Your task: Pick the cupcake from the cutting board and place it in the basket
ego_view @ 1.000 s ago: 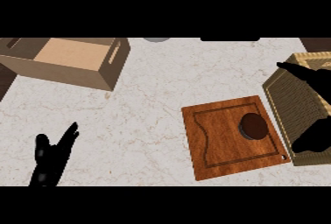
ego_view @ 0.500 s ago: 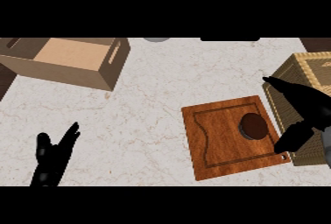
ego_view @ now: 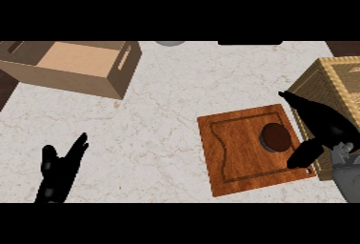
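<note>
The left hand (ego_view: 60, 169) is resting at the lower left, fingers straight and holding nothing. A box (ego_view: 74, 64) is sitting at the upper left. The cupcake (ego_view: 275, 136) is lying on the board (ego_view: 243, 155). The right hand (ego_view: 320, 128) is hovering just beside it, fingers spread open, empty, with the basket (ego_view: 341, 86) behind.

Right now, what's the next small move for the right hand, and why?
Probably ease the right hand leftward and down so its open fingers and thumb straddle the dark brown round cupcake. The cupcake sits untouched on the reddish wooden cutting board, just left of the hand, beside the woven wicker basket. The left hand rests open.
</note>
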Tool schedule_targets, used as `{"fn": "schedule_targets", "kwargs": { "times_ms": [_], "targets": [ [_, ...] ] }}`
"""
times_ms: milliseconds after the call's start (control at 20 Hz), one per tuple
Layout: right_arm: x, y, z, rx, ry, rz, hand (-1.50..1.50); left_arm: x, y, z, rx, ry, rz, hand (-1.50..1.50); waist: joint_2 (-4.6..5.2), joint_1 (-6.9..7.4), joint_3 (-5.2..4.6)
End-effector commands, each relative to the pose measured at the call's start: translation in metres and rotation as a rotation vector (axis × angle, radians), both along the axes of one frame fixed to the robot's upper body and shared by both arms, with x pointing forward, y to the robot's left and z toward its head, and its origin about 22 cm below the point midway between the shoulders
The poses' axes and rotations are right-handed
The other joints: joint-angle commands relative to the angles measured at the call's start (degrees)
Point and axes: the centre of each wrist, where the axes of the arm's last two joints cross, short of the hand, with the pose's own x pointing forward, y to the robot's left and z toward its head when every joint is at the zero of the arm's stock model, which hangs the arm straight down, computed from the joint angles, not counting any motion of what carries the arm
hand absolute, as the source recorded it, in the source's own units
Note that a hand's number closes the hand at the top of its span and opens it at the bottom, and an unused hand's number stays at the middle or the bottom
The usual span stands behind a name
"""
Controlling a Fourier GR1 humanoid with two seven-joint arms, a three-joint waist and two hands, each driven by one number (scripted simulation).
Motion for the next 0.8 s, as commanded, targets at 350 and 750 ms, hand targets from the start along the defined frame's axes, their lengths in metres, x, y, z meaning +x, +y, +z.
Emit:
{"fn": "schedule_targets", "kwargs": {
  "times_ms": [350,750],
  "targets": [
    [0.005,0.004,-0.028,0.021,0.002,0.025,-1.5,0.001,-0.014,-0.012,-0.022,0.058,0.025,0.0,0.31,-0.11,-0.47],
    [0.016,-0.002,-0.048,-0.061,0.094,0.012,-1.5,0.006,-0.001,-0.001,-0.025,0.049,0.002,0.0,0.32,-0.08,-0.47]
  ]
}}
